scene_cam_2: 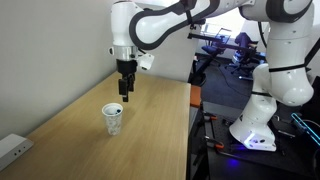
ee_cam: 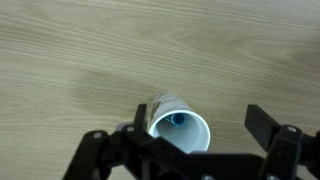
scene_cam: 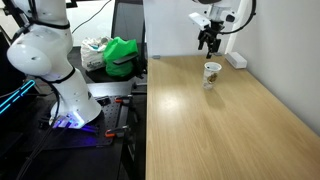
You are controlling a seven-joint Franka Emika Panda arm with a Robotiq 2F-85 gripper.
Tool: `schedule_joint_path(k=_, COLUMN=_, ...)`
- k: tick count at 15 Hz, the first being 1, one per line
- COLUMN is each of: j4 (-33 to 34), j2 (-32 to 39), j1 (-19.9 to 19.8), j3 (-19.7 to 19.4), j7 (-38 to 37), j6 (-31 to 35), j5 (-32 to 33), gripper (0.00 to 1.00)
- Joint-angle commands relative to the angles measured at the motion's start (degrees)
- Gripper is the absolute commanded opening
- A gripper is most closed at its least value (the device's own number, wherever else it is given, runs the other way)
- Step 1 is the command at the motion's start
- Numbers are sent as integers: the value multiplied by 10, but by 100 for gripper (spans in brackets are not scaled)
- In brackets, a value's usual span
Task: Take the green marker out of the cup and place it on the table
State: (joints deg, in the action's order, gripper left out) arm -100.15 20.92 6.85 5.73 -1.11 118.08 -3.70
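Observation:
A white patterned paper cup (scene_cam: 212,73) stands upright on the wooden table (scene_cam: 220,130), and it shows in both exterior views (scene_cam_2: 113,119). In the wrist view I look down into the cup (ee_cam: 190,135). A marker's round blue-green end (ee_cam: 177,119) shows inside it, leaning on the far wall. My gripper (scene_cam: 208,44) hangs open and empty above the cup and a little behind it (scene_cam_2: 126,91). In the wrist view its two fingers straddle the cup's mouth (ee_cam: 200,130) without touching it.
A white power strip (scene_cam: 236,60) lies by the wall near the cup and also shows in an exterior view (scene_cam_2: 12,150). A green bag (scene_cam: 122,55) sits on an office chair beside the table. The robot base (scene_cam_2: 262,110) stands off the table's edge.

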Motion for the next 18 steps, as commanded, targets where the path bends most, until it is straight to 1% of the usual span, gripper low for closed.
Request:
schedule_joint_path(k=1, j4=5, j2=4, j1=0, j3=0, j7=-1, j6=-2, j5=0, gripper=100)
schedule_joint_path(k=6, j4=9, j2=7, j1=0, j3=0, j7=-1, j6=-2, j5=0, gripper=100)
schedule_joint_path(k=9, j4=23, j2=23, j1=1, j3=-2, j7=-10, j6=4, j5=0, gripper=100)
schedule_joint_path(k=18, j4=38, j2=53, j1=5, j3=-8, j7=-15, j6=41, j5=15, gripper=100)
